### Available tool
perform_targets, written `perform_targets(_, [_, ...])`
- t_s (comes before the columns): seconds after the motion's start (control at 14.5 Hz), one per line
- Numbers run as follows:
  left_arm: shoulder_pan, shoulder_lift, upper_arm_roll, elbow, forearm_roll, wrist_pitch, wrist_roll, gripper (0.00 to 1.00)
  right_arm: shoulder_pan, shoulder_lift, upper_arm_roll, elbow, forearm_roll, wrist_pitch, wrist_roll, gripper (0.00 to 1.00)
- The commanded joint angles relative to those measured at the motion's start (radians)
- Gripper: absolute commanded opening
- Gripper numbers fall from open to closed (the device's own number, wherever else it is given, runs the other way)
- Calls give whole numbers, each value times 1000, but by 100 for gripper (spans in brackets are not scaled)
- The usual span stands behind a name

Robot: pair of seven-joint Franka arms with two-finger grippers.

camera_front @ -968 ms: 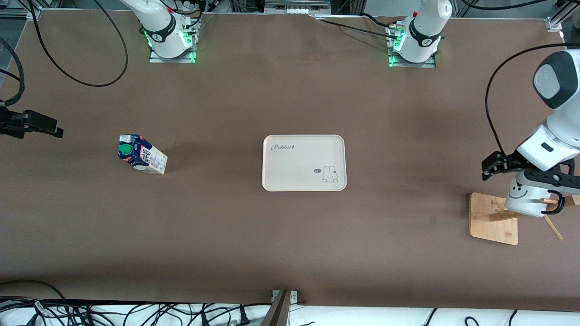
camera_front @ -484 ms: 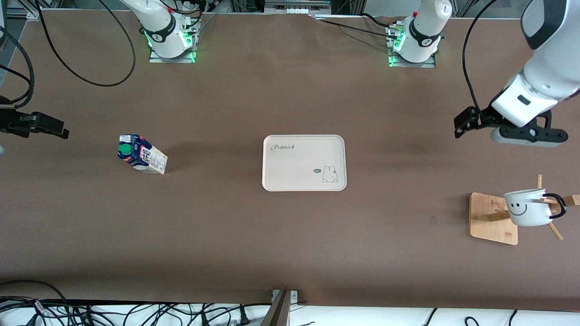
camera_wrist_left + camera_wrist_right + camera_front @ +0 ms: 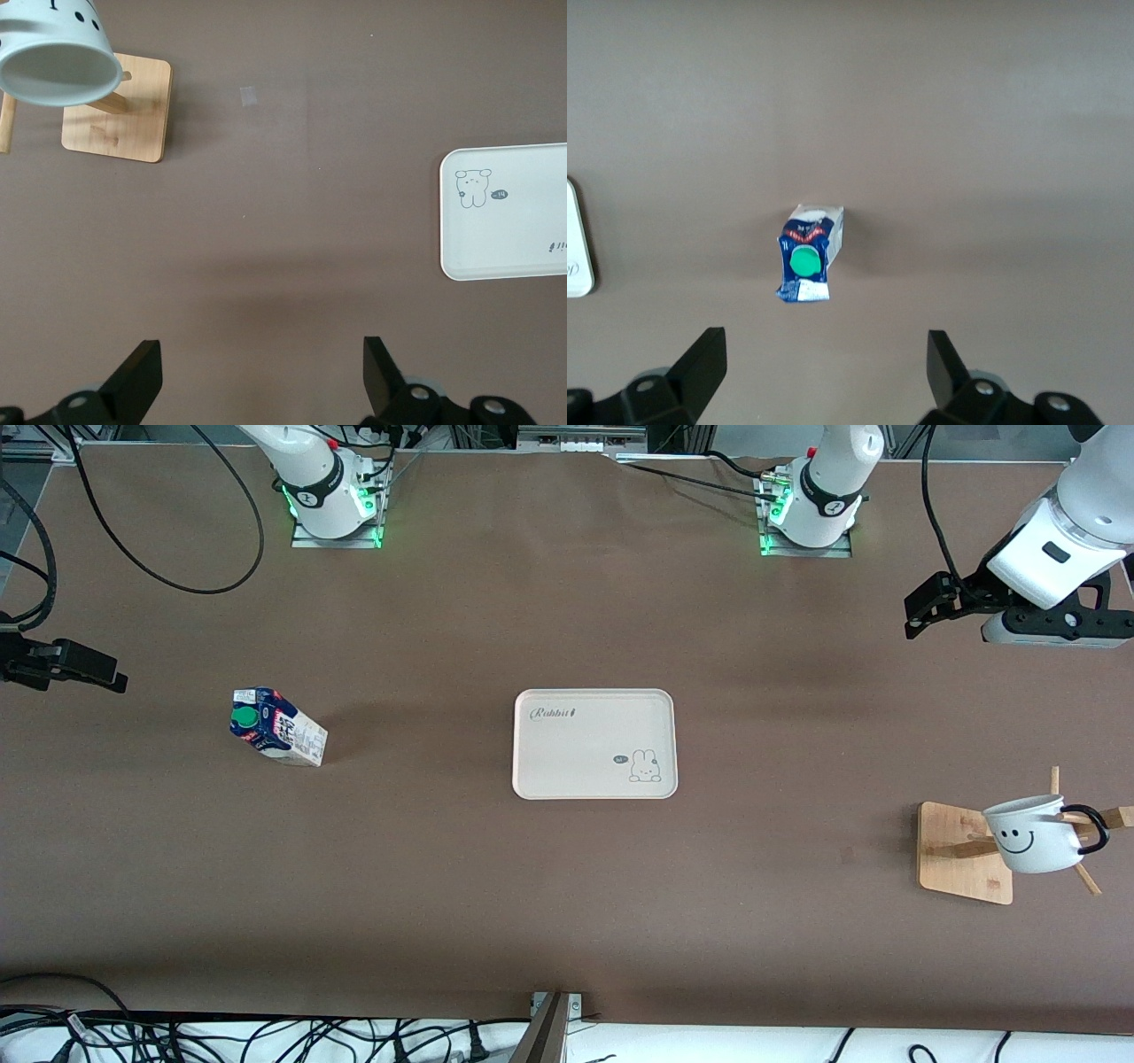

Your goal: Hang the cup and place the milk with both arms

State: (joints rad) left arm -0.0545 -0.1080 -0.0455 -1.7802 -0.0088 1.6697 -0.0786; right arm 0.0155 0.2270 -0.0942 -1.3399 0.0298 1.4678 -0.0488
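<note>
The white smiley cup (image 3: 1032,837) hangs by its black handle on a peg of the wooden rack (image 3: 961,855) at the left arm's end of the table. It also shows in the left wrist view (image 3: 58,49), with its mouth facing the camera. My left gripper (image 3: 1050,631) is open and empty, raised over bare table and well apart from the cup; its jaws (image 3: 261,367) are spread wide. The milk (image 3: 277,726) stands on the table toward the right arm's end. My right gripper (image 3: 35,664) is open and empty, high beside the milk (image 3: 809,255).
A white rabbit-print tray (image 3: 594,744) lies flat at the table's middle, between milk and rack; it shows in the left wrist view (image 3: 509,212) and its edge in the right wrist view (image 3: 578,257). Cables lie along the table edge nearest the front camera.
My left gripper has let go of the cup and pulled up and away toward the arms' bases. The cup stays hanging on the peg. The right gripper has barely moved.
</note>
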Motion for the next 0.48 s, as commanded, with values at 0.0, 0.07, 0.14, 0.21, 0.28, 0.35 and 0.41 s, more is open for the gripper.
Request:
perform_targets(0.0, [4, -4, -2, -5, -13, -5, -18, 100, -9, -28, 30, -21, -22, -73, 14, 100])
perform_targets(0.07, [4, -4, -2, -4, -13, -4, -21, 100, -3, -28, 30, -21, -24, -73, 15, 100])
perform_targets(0.14, [5, -4, -2, -4, -14, -2, -23, 100, -3, -29, 30, -21, -24, -75, 15, 100])
perform_targets(0.21, [4, -4, -4, 2, -13, -2, -26, 100, 0, -29, 30, -21, -30, -76, 15, 100])
perform_targets(0.28, [4, -4, -5, 7, -13, -4, -30, 100, 4, -31, 31, -21, -37, -84, 15, 100])
perform_targets(0.35, [4, -4, -5, 7, -13, -4, -35, 100, 6, -31, 31, -21, -37, -87, 15, 100])
perform_targets(0.41, [4, -4, -4, 7, -13, -4, -35, 100, 6, -32, 31, -22, -37, -92, 10, 100])
